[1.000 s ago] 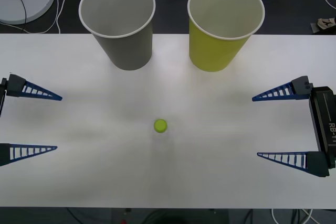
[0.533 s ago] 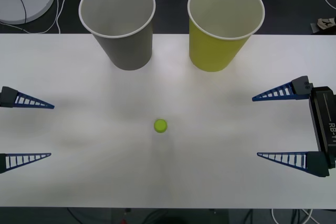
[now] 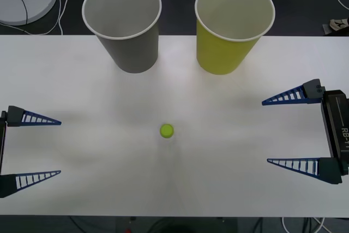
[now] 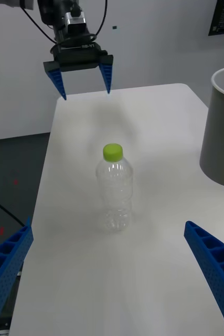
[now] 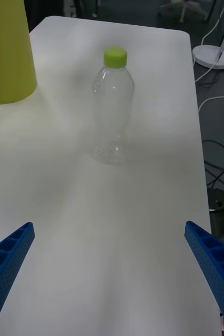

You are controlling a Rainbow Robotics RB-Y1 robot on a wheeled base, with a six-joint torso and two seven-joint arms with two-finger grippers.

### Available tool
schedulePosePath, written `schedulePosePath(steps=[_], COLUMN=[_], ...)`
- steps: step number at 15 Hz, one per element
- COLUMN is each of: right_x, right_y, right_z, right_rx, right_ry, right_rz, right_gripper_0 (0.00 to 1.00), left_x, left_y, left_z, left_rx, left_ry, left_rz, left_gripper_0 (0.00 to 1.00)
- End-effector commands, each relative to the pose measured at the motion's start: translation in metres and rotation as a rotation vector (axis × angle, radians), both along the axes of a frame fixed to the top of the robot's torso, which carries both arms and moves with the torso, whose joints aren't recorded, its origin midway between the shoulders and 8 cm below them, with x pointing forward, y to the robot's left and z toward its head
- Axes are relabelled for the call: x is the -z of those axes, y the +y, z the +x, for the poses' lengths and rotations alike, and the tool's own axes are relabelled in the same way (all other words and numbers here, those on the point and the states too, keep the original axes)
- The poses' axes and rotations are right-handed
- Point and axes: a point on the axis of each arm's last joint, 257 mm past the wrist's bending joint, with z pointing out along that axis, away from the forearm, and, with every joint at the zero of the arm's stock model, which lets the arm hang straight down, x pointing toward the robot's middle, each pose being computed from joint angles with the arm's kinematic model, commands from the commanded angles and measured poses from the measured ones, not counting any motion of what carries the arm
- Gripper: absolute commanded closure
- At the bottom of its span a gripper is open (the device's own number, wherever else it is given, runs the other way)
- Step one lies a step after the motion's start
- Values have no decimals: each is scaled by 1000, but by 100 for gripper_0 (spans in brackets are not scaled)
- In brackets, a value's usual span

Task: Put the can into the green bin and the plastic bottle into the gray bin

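Plastic bottle [image 3: 167,131]: stands upright on the white table [image 3: 98,91], a little below the centre of the front view, where it reads as little more than a lime-green cap seen from above. The wrist views give its side: clear crinkled body, cap on, nothing touching it [image 4: 114,189] [image 5: 113,107].

Gray bin [image 3: 123,23]: upright at the table's far edge, upper left of centre in the front view, mouth open with a pale inside. The right wrist view catches part of its wall and rim at the right edge [image 4: 223,131].

Green bin [image 3: 232,25]: upright just beside the gray one, upper right of centre, the two apart. The left wrist view shows its yellow-green wall at the upper left corner [image 5: 7,52].

Left gripper [image 3: 37,147]: at the left edge of the front view, well apart from the bottle, its blue fingers spread wide and holding nothing. The right wrist view shows it from across the table, hanging above the far end [image 4: 83,73].

Right gripper [image 3: 292,132]: at the right edge of the front view, fingers likewise spread wide and empty, pointing toward the bottle from well apart.
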Motion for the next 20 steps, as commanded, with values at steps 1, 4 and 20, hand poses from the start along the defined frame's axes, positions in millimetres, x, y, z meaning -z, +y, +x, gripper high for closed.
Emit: schedulePosePath(steps=[1,4,20], right_x=[0,0,0], right_y=[0,0,0], right_z=[0,0,0], right_rx=[0,0,0], right_ry=[0,0,0], right_rz=[0,0,0], right_gripper_0=[0,0,0], left_x=[19,35,64], left_y=[-17,-33,-116], left_z=[0,2,13], left_rx=[-1,-20,-17], left_ry=[-23,-40,-83], left_rz=[-28,-55,-164], left_gripper_0=[0,0,0])
